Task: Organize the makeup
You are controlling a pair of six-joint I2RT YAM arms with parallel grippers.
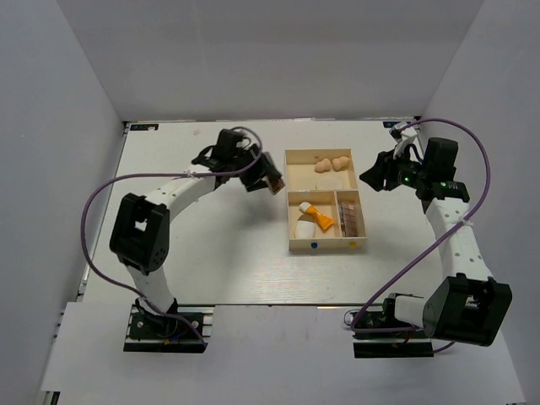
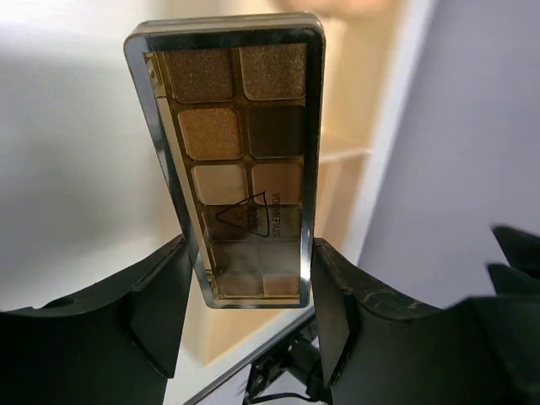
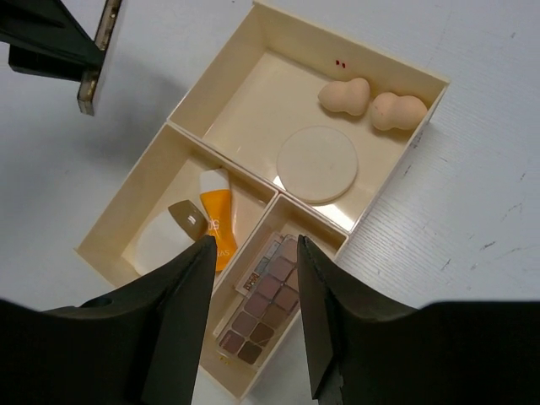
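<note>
white tabletop [image 1: 211,253] and bare white walls frame the work. the left gripper [image 2: 251,270] is clamped near one short end of a gold-and-brown eyeshadow palette [image 2: 240,160] with a silvery frame. its fingers press on the long edges so the rest juts out free, a hold that would let it slide lengthwise into a slot. from above, that palette hangs just beside the left wall of the cream three-compartment tray [image 1: 329,246]. it is probably tilted, though the angle is hard to read there. the left arm reaches forward and bends right at the elbow, wrist turned toward the tray.

the right gripper [image 3: 253,245] stands spread with nothing between its fingers, looking down over the tray. its arm rises along the right side and folds inward.

inside, like sits with like. two peach sponges [image 3: 344,95] and a round cream puff [image 3: 318,163] share the large compartment. a white egg-shaped piece [image 3: 156,249] and an orange white-capped tube [image 3: 218,224] share the middle one. a long brown-pink palette [image 3: 266,295] fills the narrow one. only the held palette seems left to place.
</note>
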